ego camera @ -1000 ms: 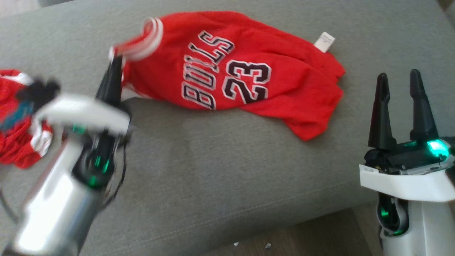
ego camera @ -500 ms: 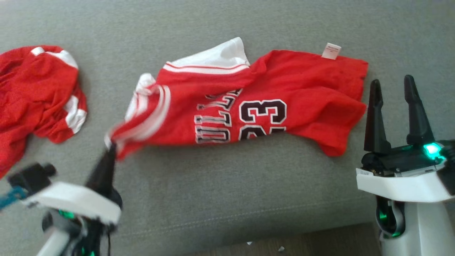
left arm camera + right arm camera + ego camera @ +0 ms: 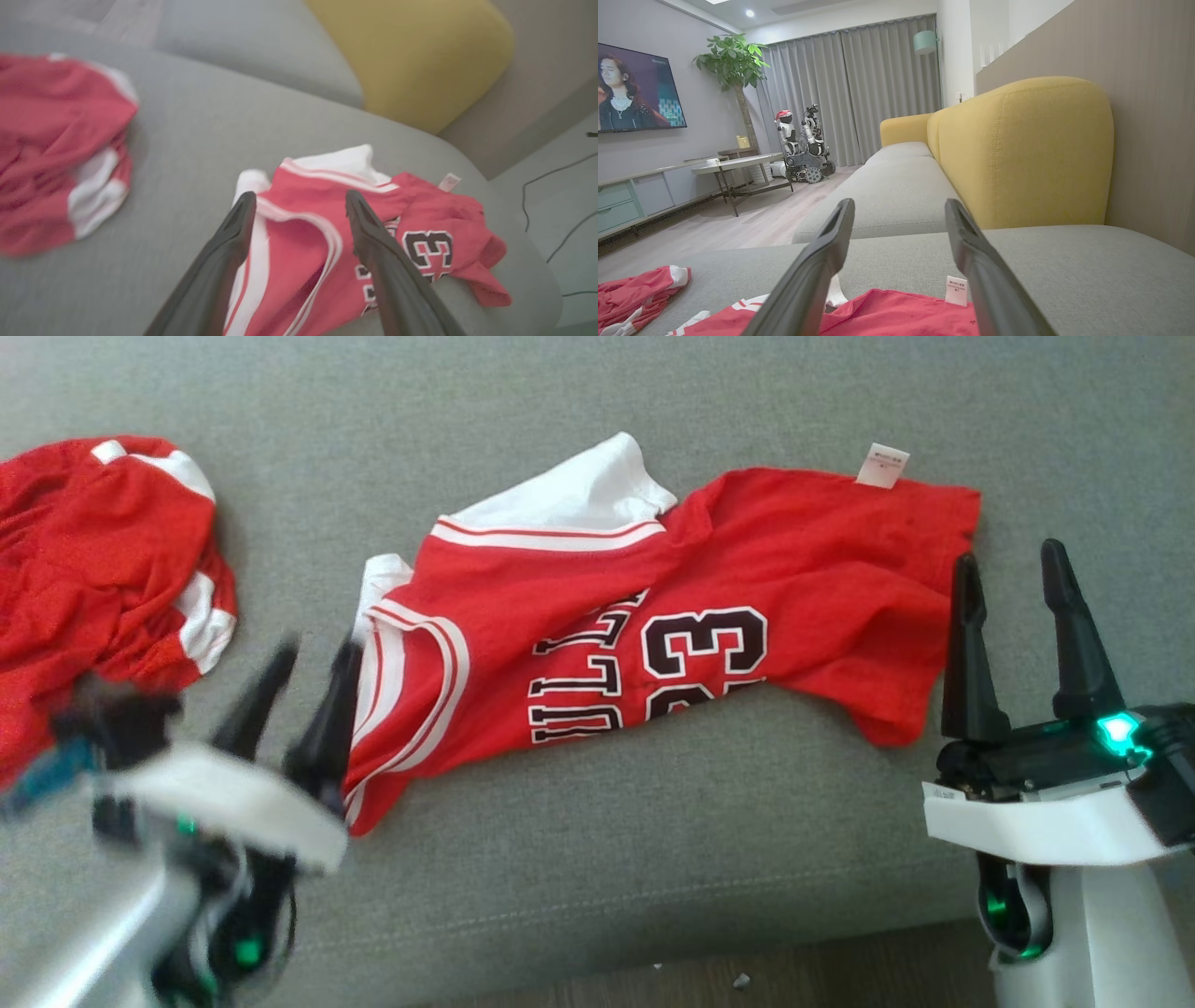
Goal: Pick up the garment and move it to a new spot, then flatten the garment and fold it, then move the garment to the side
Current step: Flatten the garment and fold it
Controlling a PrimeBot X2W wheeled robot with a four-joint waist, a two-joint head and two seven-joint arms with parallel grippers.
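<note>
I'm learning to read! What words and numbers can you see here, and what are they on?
"23": on the red jersey, black digits edged in white.
"ULL": beside the number on the same jersey; the other letters are folded under.
White tag at the jersey's edge: print too small to read.

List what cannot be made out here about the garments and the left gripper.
- Lettering on the jersey: head view, a fold along its near edge hides the lower part.
- Print on the white tag: head view, too small to read.
- The other red garment: head view, cut off by the left edge; blurred in left wrist view.
- The left gripper: motion-blurred in head view; whether a finger touches the jersey is unclear.
</note>
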